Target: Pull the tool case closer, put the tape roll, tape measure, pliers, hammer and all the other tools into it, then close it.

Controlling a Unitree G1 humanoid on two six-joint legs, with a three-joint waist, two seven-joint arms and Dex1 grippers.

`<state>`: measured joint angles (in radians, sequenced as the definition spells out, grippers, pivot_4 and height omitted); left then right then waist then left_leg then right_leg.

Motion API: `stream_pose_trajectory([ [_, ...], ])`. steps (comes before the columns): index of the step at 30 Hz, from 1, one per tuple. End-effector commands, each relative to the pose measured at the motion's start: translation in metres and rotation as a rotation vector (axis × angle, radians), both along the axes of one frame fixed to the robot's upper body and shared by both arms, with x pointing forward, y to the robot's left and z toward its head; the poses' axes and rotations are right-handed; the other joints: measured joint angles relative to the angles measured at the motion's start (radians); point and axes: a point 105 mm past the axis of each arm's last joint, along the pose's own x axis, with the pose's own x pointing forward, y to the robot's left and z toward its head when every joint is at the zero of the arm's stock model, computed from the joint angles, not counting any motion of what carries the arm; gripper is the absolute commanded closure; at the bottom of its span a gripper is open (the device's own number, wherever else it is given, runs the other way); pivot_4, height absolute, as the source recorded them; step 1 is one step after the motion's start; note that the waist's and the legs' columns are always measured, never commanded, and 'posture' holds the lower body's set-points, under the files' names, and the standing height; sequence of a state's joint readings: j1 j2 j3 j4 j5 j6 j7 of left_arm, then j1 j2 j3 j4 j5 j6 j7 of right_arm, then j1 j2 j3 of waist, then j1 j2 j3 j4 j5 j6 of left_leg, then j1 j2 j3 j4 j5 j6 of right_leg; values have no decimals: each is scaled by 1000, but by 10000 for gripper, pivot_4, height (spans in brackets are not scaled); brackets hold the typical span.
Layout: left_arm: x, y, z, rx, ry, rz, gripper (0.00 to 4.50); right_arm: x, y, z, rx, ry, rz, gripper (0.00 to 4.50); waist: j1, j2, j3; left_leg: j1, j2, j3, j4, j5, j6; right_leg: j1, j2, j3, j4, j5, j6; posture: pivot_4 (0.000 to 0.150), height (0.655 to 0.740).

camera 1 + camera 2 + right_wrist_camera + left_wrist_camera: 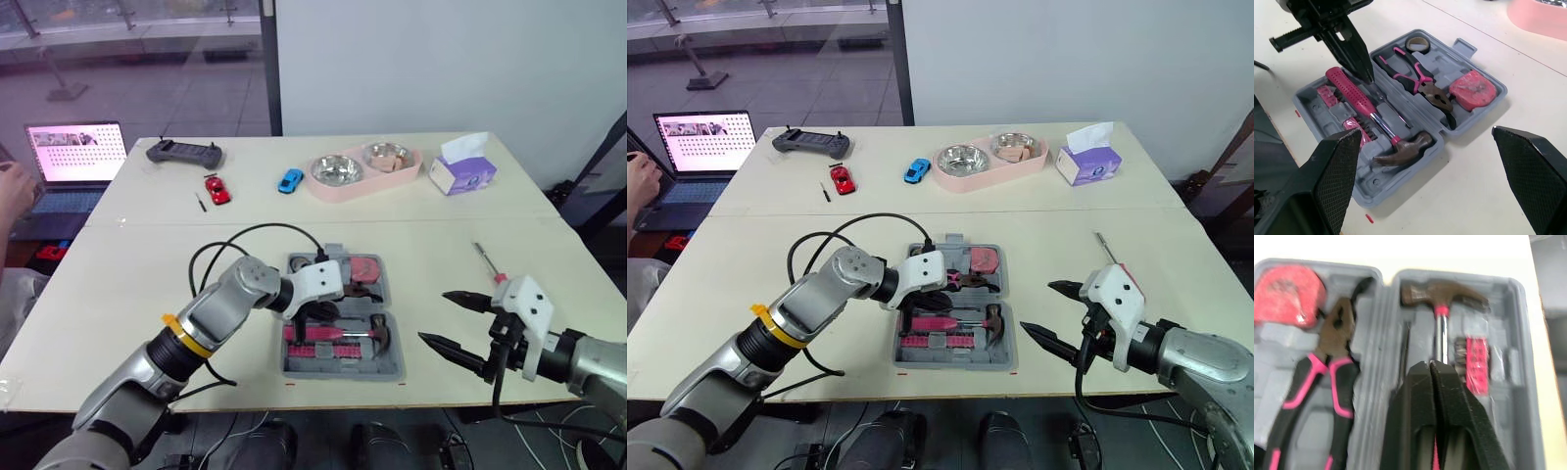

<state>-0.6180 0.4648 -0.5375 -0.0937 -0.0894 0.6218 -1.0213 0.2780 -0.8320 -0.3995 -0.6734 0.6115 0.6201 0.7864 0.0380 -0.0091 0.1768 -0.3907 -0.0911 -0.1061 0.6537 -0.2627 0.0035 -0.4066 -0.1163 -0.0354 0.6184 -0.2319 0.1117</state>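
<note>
Two-finger left hand pinched together over dimpled pink hammer | right hand spread wide

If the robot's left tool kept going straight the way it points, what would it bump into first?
Most likely the hammer, on its metal shaft, lying in the open tool case just ahead of the shut left tool. Depth is hard to judge.

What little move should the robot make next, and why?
Probably reach the open right gripper toward the screwdriver lying on the table beyond it: it is outside the tool case, while the hammer, pliers, tape measure and tape roll already sit inside.
</note>
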Motion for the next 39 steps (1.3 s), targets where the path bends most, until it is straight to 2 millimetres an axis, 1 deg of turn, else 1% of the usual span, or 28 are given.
stream_pose_trajectory([
  [1,-3,0,7,-90,16,-2,44821,-2,3,6,5,-37,10,0,2,0,0,0,0,0,0,0,0,0,0,0,1,0,0,1500,7400],
  [4,-4,5,-5,-84,13,-3,44821,-2,3,6,4,-37,7,0,2,0,0,0,0,0,0,0,0,0,0,0,0,0,0,1500,7400],
  [8,-6,4,-9,-103,34,4,44821,-3,3,7,5,-37,2,0,2,0,0,0,-1,0,0,0,0,0,0,0,0,0,0,1500,7400],
  [16,-4,17,-40,-18,35,31,44821,-5,2,8,1,-33,-4,0,2,1,0,0,0,0,0,0,0,0,0,0,0,0,0,1500,7400],
  [19,-4,24,-55,22,32,42,44821,-6,2,8,0,-30,-7,0,2,1,-2,0,0,0,0,0,0,0,0,0,0,0,0,1500,7400],
  [29,-10,34,-89,104,27,48,44821,-7,-1,11,-6,-26,-11,0,2,4,-13,1,0,0,0,0,0,2,0,0,0,0,0,1500,7400],
  [32,-14,41,-104,159,25,47,44821,-7,0,12,-7,-27,-9,0,2,4,-19,2,0,0,0,0,0,3,0,0,0,0,0,1500,7400],
  [35,-23,49,-121,225,36,24,44821,-7,-1,12,-9,-25,-9,0,2,6,-26,7,0,0,-2,0,0,8,-1,0,-2,-1,0,1500,7400],
  [36,-26,49,-124,227,51,25,44821,-7,-1,12,-10,-24,-8,0,2,6,-27,10,0,0,-3,-1,0,11,-1,0,-4,-1,-1,1500,7400],
  [39,-28,50,-130,226,75,41,44821,-6,-1,12,-10,-23,-6,0,1,5,-34,17,0,0,-5,-2,2,18,-2,0,-5,-7,3,1500,7400],
])
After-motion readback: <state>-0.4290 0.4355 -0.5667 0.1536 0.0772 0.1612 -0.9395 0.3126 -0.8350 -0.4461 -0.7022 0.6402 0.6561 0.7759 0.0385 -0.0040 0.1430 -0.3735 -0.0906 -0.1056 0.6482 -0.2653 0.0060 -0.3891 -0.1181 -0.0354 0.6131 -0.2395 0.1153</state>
